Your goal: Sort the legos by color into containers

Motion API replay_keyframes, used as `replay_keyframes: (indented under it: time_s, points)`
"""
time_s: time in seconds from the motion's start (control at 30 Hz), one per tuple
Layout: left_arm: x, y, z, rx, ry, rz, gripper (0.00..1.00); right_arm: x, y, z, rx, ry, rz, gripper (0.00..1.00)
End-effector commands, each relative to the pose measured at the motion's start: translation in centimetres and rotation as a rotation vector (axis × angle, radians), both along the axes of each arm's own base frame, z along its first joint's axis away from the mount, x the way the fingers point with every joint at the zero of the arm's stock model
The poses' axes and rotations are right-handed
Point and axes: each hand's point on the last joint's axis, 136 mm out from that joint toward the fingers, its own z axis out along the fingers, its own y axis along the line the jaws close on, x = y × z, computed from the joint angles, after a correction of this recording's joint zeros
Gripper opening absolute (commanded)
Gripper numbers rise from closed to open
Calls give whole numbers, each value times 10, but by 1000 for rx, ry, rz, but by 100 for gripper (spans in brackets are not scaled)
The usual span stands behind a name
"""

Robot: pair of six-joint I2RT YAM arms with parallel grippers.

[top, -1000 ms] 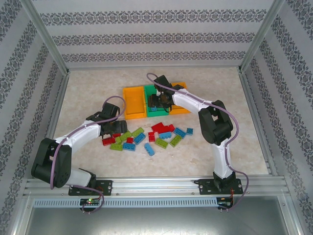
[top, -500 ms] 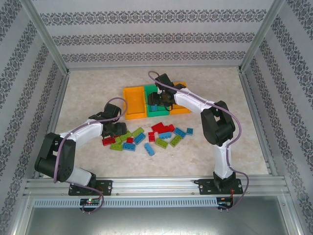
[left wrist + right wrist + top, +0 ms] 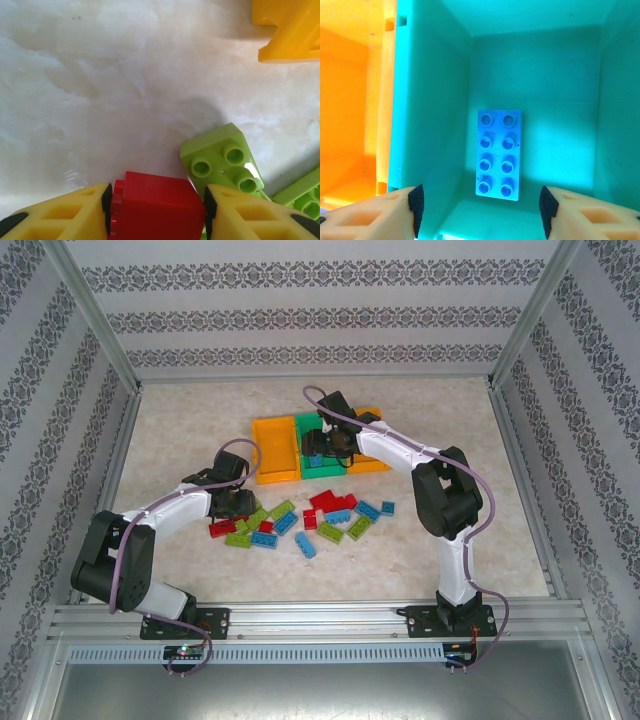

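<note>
My left gripper (image 3: 156, 207) is closing on a red lego (image 3: 157, 197) at the left end of the pile (image 3: 300, 520) of red, blue and lime legos. The brick fills the gap between both pads. A lime lego (image 3: 220, 157) lies just to its right. My right gripper (image 3: 479, 210) hangs open over the green container (image 3: 430, 100). A blue eight-stud lego (image 3: 499, 154) lies flat on that bin's floor, clear of the fingers. From above, the left gripper (image 3: 238, 505) is low on the table and the right gripper (image 3: 318, 450) is above the middle bin.
Two orange containers (image 3: 258, 445) (image 3: 372, 462) flank the green one (image 3: 322, 472) in a row behind the pile. A corner of the left orange bin (image 3: 290, 30) shows ahead of my left gripper. Bare marbled tabletop (image 3: 100, 90) lies to the left, and patterned walls enclose the table.
The left jaws are closing onto the red lego, and the left arm has shifted slightly. The right gripper has opened a little wider over the green bin.
</note>
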Motion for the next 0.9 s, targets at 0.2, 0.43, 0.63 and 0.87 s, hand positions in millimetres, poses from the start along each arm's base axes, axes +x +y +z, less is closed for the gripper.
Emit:
replay_keyframes:
  time_s: [0.2, 0.43, 0.63, 0.87]
  points:
    - [-11, 3, -6, 28, 41, -3, 39, 2, -14, 16, 12, -28, -29, 67]
    - [-10, 3, -1, 23, 29, 0, 34, 0, -18, 14, 9, -23, -35, 67]
    - [-15, 6, -1, 32, 36, 4, 45, -2, -20, 16, 10, -26, -31, 67]
    - [-18, 6, -2, 25, 30, -2, 52, -3, -21, 16, 11, -28, -30, 67]
